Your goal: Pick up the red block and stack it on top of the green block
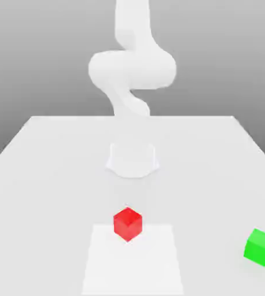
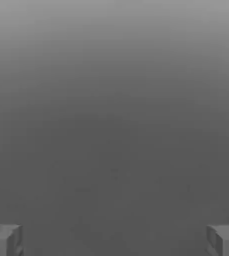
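Observation:
The red block [image 1: 127, 224] rests on the white table near the front middle of the exterior view, one corner turned toward the camera. The green block [image 1: 259, 247] sits on the table far toward the exterior view's right, well apart from the red one. In the hand view my gripper [image 2: 114, 241] is open: its two grey fingertips [image 2: 4, 240] stand wide apart with nothing between them, and beyond them is plain grey background. Neither block lies between the fingers.
The arm's white base [image 1: 132, 159] stands on the table [image 1: 42, 173] behind the red block, and the arm [image 1: 132, 66] rises from it past the picture's top edge. A paler rectangular patch [image 1: 146, 266] marks the table's front, under the red block.

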`<control>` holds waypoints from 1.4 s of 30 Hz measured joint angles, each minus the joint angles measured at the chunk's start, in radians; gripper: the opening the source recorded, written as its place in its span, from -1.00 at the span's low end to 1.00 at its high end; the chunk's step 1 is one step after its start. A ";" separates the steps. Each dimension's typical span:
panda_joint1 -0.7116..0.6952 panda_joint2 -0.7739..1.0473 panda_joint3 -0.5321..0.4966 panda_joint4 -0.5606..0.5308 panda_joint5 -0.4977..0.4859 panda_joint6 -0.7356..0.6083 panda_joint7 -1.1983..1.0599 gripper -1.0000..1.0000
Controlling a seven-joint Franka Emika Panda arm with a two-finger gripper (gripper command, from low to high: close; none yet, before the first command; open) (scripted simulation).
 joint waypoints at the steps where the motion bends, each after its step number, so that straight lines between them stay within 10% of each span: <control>1: -0.010 0.029 0.008 -0.032 0.006 0.024 0.030 0.00; 16: -0.155 0.510 0.153 -0.524 0.063 0.408 0.537 0.00; 23: -0.106 0.871 0.053 -0.549 -0.099 0.697 0.736 0.00; 24: -0.085 0.902 0.030 -0.545 -0.109 0.724 0.743 -1.00; 42: -0.008 0.666 0.101 -0.501 -0.018 0.441 0.593 -1.00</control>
